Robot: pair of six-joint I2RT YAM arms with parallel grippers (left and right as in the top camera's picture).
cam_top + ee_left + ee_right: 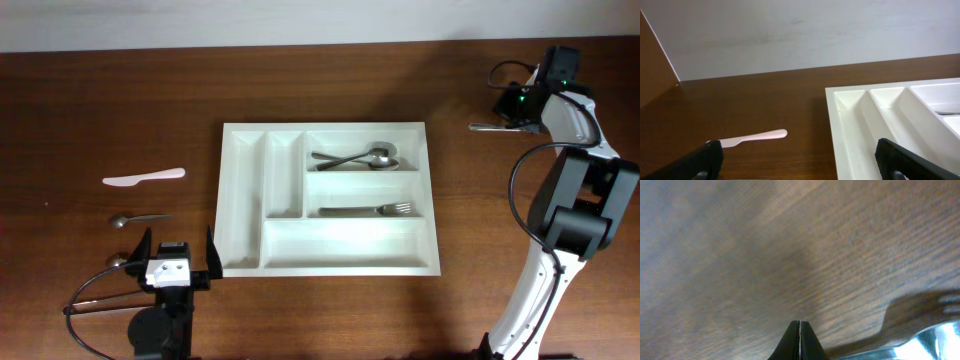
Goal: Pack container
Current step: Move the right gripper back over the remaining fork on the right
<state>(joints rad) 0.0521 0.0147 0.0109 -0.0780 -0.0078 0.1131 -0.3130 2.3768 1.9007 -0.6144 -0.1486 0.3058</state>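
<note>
**Cutlery tray: packing partly done**

**Item:** container (340,245), white, five compartments, lying flat mid-surface (100,90).

**Contents:**
- Upper wide compartment: what look like two spoons (360,158), lying together.
- Middle wide compartment: one fork (370,210).
- Lower wide compartment and both narrow upright ones: empty.

**Outstanding:**
- Left of the tray: pale plastic knife (145,178), small spoon (138,218), and three further metal pieces (120,260) partly hidden by the left arm.
- Far right: one metal utensil (487,127).

**Claws:**
- Left claw (176,250): jaws wide apart, holding nothing, near the tray's left corner.
- Right claw (799,335): tips pressed together, nothing visible between them, utensil just beside.

**Judgement:** under half packed; six pieces apparently left.
</note>
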